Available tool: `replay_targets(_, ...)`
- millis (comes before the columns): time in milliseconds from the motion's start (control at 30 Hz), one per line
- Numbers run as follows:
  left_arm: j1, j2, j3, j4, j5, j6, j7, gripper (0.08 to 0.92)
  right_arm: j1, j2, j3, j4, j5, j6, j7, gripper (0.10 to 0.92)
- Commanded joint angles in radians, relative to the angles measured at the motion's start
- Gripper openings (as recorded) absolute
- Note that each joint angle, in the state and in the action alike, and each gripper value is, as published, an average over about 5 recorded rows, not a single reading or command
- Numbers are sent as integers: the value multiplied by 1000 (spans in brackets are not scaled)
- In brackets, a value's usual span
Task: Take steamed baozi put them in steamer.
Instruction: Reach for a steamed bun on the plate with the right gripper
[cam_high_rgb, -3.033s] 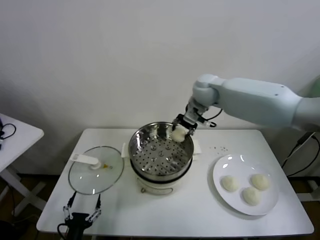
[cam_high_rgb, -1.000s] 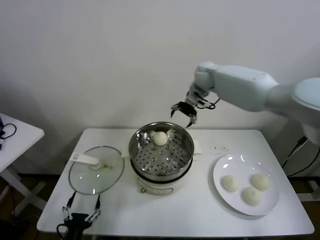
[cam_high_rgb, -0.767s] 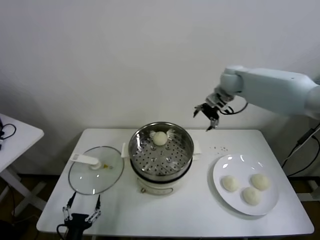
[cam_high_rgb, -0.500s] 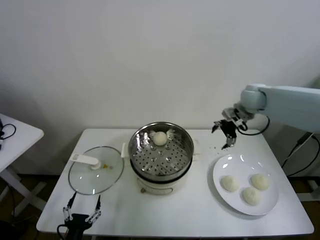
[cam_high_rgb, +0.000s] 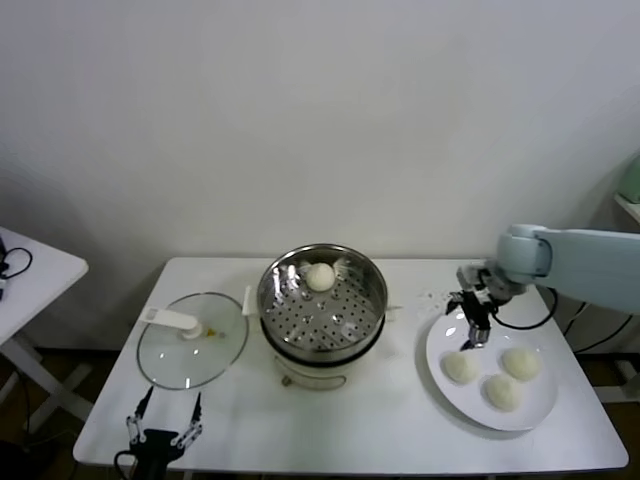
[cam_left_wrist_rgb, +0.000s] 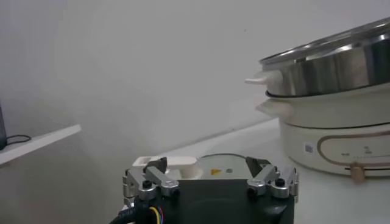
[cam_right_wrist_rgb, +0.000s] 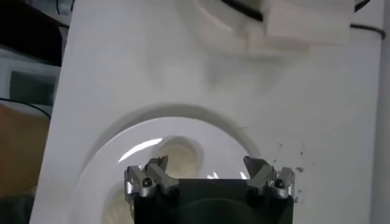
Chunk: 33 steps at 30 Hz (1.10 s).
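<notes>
The right gripper hangs over the far left part of the plate, above and behind the left bun, fingers spread wide and holding nothing. In the right wrist view both fingertips stand well apart, with the plate rim and one bun below them.

One baozi lies in the steamer, on the perforated floor against the far wall. Three baozi rest on the plate: one at the left, one at the right, one nearer the front. They sit near one another without clearly touching.

The left gripper is parked low at the table's front edge, in front of the glass lid, fingers wide apart and empty. The left wrist view shows its fingers parted, with the lid handle just beyond and the steamer on its cream base farther off.
</notes>
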Motion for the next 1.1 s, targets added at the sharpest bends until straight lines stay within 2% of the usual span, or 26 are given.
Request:
replay_targets(33, 2, -47, -1, 3, 6, -2, 0, 823, -85, -33, 20, 36, -37, -69, 22, 823)
replay_targets(500, 6, -48, -2, 9, 25, -8, 1, 823, -213, -46, 113, -10, -136, -83, 57, 823)
replay_targets(1100, 3, -47, -6, 15, 33, -15, -1, 823, -278, -33, 183, -39, -195, -84, 68, 811)
